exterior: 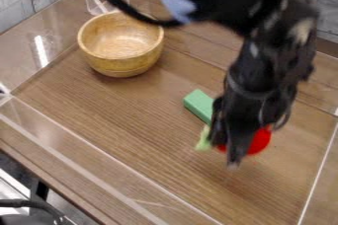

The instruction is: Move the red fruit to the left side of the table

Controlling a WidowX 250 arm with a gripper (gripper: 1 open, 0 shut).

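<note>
Jaws (232, 160) closed on one red fruit (255, 142); one bowl (121, 47), one green block (204, 107).

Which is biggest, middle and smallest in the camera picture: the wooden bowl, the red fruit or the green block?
Biggest: the wooden bowl.
Middle and smallest: I can't be sure. The red fruit and the green block are both partly hidden by the robot arm.

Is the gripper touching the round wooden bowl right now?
Apart: the camera view shows plain brown tabletop between the wooden bowl, upper left, and the gripper, over at the right.
</note>
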